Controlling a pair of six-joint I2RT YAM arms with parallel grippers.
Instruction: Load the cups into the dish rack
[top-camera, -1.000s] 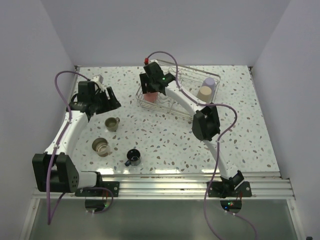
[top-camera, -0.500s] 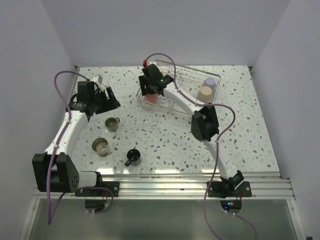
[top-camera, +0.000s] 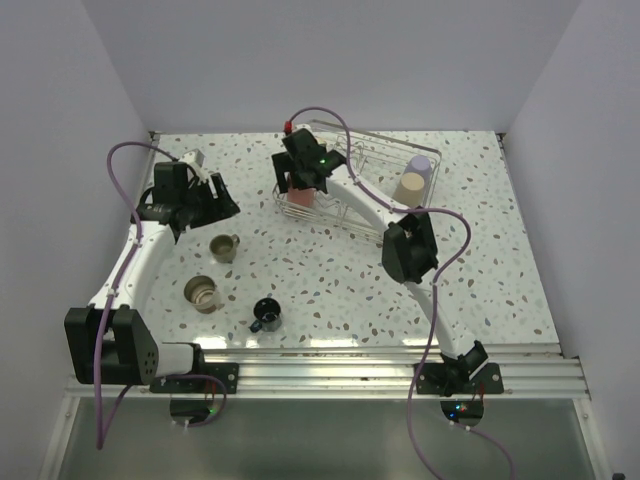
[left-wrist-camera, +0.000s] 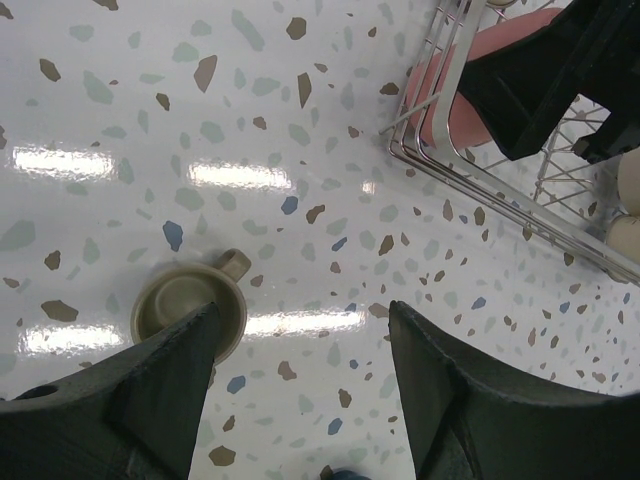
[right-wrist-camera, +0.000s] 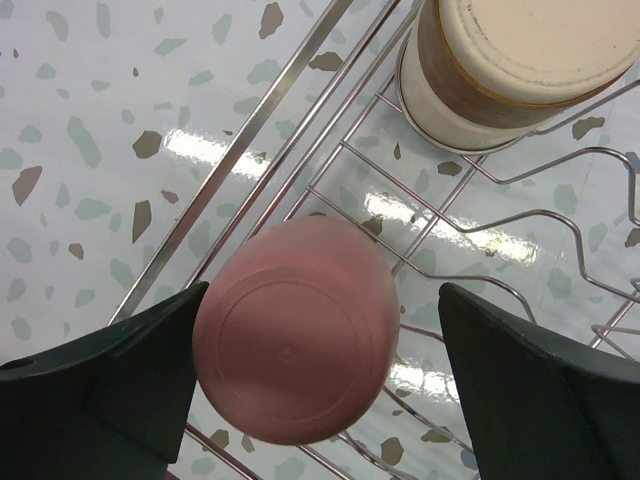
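Right wrist view: the coral-pink cup (right-wrist-camera: 295, 340) stands base-up at lower centre, inside the dish rack (right-wrist-camera: 267, 110), directly between the wide-open fingers of the right gripper (right-wrist-camera: 318, 295) — nothing clamped. Judged exit path: along the cup's upright axis — straight up.

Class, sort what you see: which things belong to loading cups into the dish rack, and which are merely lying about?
For the job: dish rack; in it the coral-pink cup, beige tumbler, lavender tumbler; on the table the far grey-beige cup, near grey-beige cup, black mug.
Not for the job: purple cables, metal rail.
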